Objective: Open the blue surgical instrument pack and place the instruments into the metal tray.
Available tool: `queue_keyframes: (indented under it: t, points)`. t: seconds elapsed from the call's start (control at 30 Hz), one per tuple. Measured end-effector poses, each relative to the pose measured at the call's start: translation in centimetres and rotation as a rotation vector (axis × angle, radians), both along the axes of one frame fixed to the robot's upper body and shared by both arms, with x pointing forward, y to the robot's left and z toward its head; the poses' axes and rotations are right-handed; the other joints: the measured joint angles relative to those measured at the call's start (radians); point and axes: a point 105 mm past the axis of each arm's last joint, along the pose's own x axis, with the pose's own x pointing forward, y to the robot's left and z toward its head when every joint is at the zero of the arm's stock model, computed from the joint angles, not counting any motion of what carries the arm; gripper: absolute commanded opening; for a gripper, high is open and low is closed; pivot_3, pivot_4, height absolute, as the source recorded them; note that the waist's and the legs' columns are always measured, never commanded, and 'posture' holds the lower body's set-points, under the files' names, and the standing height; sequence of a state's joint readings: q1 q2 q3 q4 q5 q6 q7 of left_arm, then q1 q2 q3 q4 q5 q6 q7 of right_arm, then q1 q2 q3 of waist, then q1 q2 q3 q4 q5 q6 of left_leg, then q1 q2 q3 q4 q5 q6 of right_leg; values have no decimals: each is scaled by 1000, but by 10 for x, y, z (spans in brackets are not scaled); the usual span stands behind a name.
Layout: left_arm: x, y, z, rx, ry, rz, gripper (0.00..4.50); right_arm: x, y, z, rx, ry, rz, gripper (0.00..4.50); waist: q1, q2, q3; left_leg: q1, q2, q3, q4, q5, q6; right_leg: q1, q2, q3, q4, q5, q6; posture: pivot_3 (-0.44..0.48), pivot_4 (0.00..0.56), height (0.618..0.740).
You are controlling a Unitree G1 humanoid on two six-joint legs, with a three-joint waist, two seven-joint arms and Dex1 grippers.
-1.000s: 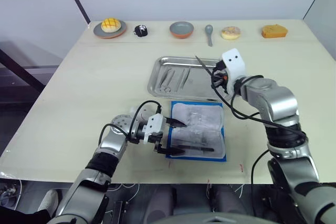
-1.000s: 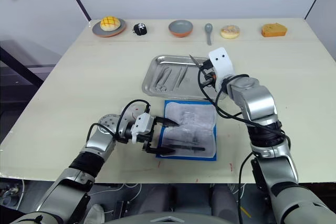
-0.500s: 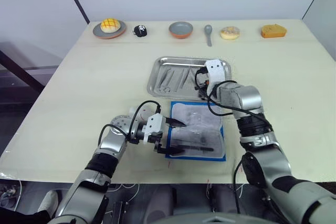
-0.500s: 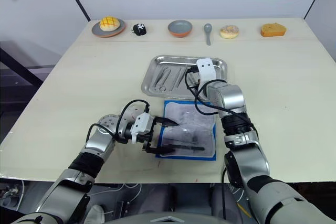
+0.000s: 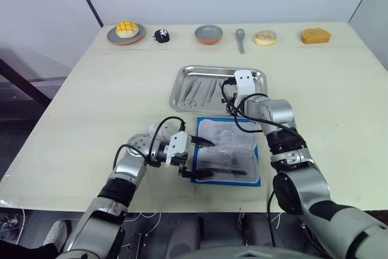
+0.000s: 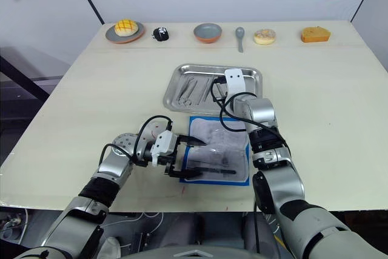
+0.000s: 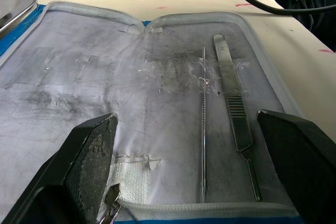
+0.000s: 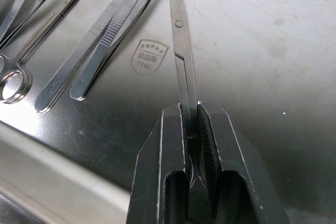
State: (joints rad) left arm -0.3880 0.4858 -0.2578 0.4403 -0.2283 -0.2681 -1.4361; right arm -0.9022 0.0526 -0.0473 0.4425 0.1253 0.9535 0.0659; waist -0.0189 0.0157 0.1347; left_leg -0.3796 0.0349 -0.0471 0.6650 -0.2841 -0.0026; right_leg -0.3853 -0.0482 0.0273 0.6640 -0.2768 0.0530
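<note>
right wrist view has the right gripper (image 8: 190, 129) clamped on scissors (image 8: 180, 51) over the metal tray (image 8: 273, 66); release comes next. left gripper (image 7: 184, 166) spreads wide over the blue surgical instrument pack (image 7: 105, 87).

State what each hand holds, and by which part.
Right hand: shut on scissors, gripped near the handle end, blades over the metal tray. Left hand: open, holding nothing.

This looks like a test room for a robot. A big pale surface (image 5: 121, 89) stands by plain white walls. Behind the metal tray (image 5: 188, 76), toy foods sit in a row: a bun (image 5: 127, 28), a donut (image 5: 265, 37), a slice of bread or cake.
</note>
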Motion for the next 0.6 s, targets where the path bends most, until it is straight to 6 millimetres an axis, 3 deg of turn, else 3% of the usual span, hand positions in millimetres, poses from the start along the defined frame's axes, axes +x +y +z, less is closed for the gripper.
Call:
queue_keyframes:
  t: [0.17,0.2,0.43,0.6]
  points:
    - [0,0,0,-1,0,1,4500,-1,2,7,9,-32,33,4041,0,0,0,0,0,0,0,0,0,0,0,0,0,0,0,0,150,732]
    - [0,0,0,-1,0,2,4500,-1,2,10,7,-50,42,4281,-1,0,0,0,0,0,0,0,0,0,0,0,0,0,0,0,150,732]
    - [1,-1,1,-3,-2,1,4500,-15,-22,39,-2,-232,96,4281,1,0,0,-1,0,-1,0,0,0,0,0,0,-1,0,0,0,150,732]
    - [1,-1,1,-2,-4,1,4500,-49,-28,62,77,-427,276,4281,2,1,0,-1,0,-1,0,0,0,0,0,0,-1,0,0,0,150,732]
